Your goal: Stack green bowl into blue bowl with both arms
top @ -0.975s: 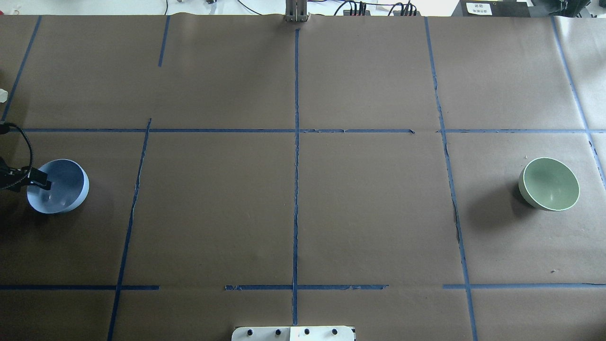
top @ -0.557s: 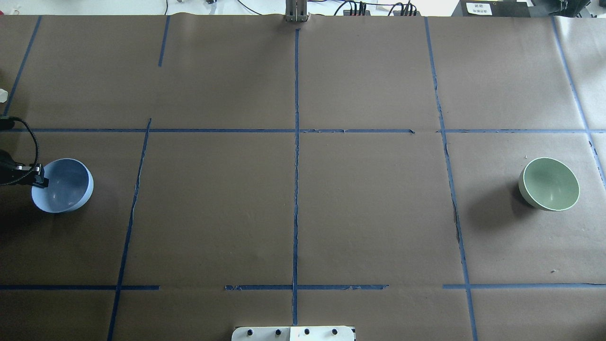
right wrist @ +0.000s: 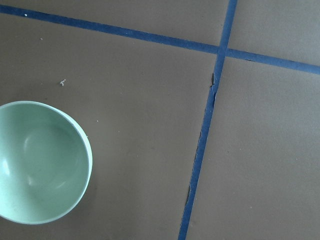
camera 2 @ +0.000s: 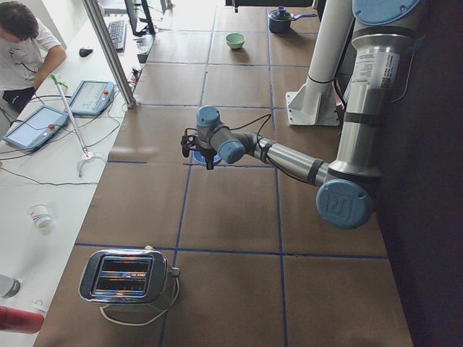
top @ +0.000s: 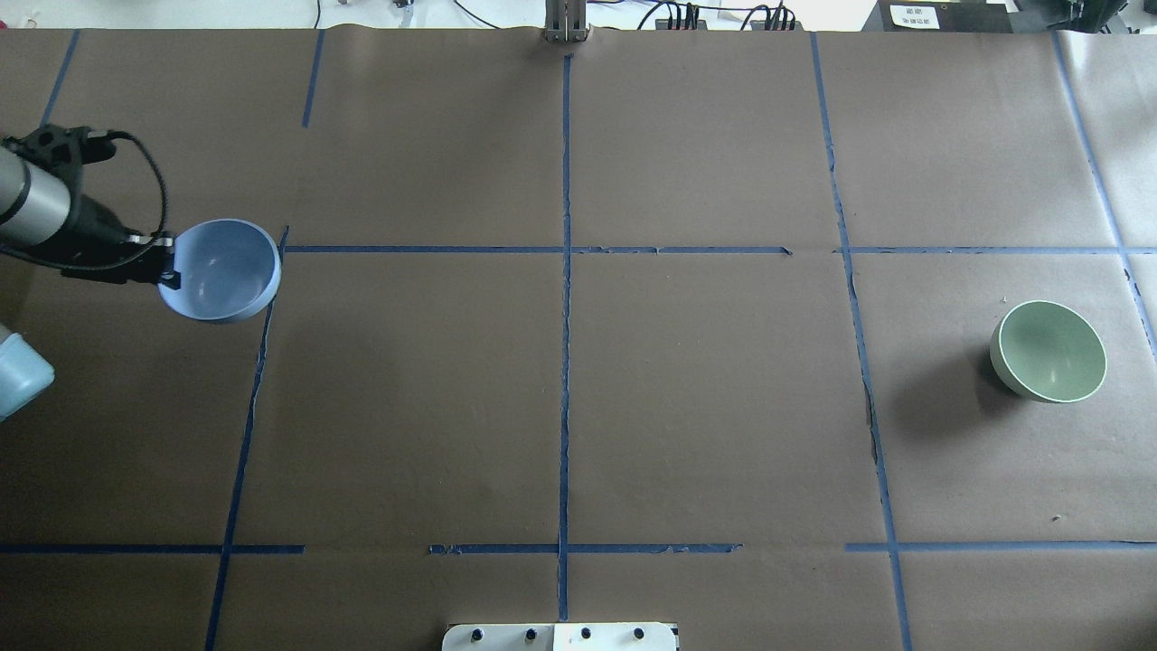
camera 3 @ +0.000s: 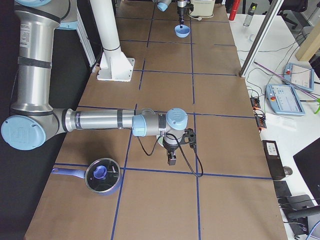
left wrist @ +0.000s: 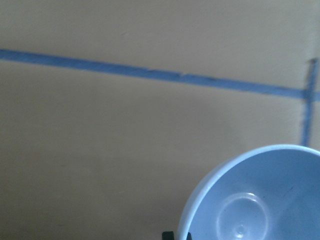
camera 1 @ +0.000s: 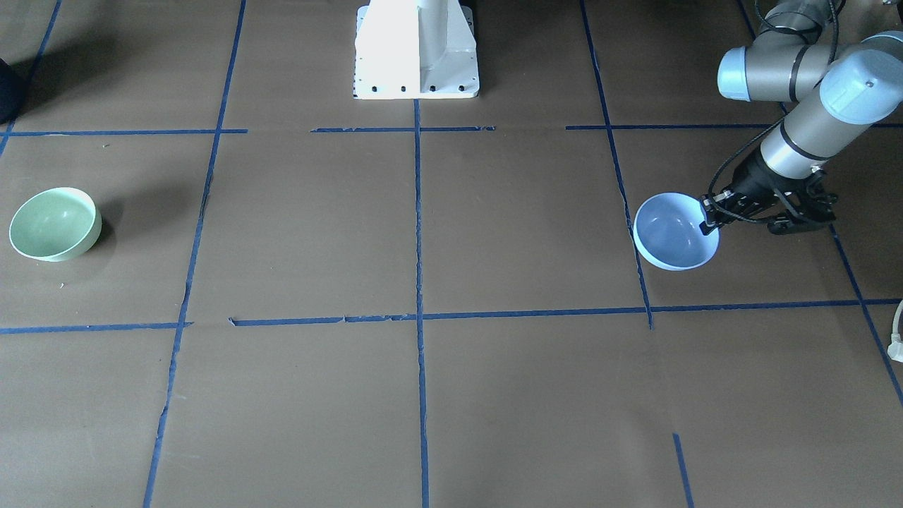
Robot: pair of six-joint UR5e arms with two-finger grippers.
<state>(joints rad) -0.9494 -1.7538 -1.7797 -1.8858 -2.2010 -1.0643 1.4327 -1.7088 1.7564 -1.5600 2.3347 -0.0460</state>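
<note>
I saw the left jaws closed on the rim of the blue bowl point(top: 221, 269), holding it over a tape line point(top: 256, 398) at the left of the bench point(top: 705, 407). The green bowl point(top: 1048, 351) stood upright far right, well apart. Whether the right jaws were open, I could not tell.
</note>
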